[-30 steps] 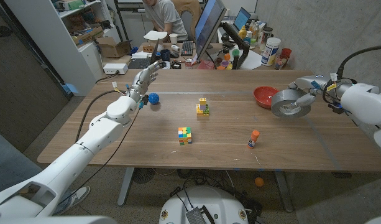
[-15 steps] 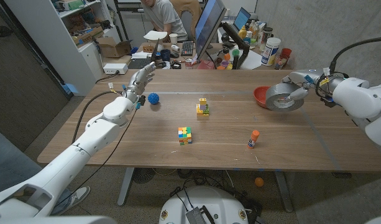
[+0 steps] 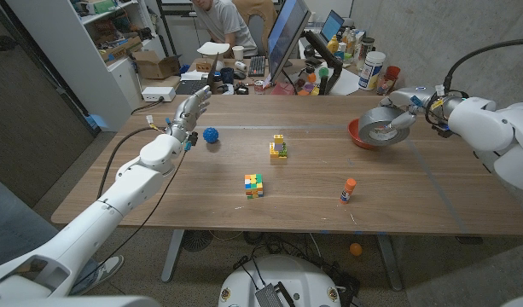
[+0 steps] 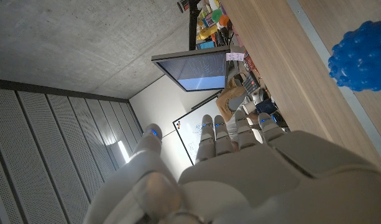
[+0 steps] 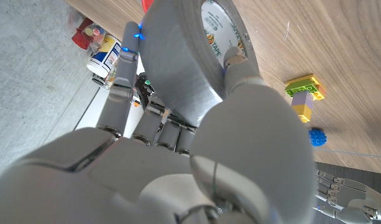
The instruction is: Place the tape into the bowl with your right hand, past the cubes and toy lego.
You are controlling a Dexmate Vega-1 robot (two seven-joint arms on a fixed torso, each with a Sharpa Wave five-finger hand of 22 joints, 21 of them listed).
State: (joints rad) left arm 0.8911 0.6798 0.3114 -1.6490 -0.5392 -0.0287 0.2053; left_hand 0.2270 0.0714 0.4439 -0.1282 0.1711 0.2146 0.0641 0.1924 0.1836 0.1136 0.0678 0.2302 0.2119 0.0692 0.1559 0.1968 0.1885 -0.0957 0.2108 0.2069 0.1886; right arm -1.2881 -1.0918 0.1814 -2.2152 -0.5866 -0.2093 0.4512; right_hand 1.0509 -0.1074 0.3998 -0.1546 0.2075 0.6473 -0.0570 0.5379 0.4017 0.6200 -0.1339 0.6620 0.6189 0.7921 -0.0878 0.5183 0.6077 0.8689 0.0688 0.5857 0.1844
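We see the right hand [image 3: 408, 104] clamp its fingers [image 5: 235, 67] on the tape [image 3: 384, 125], upper right over the bowl [image 3: 357, 133]. Left hand [image 3: 191, 109], fingers apart, upper left beside the blue ball [image 3: 212, 135].

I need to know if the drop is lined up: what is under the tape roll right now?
The tape roll, held in the right hand, hangs over the red bowl. It covers most of the bowl, so the inside can't be seen.
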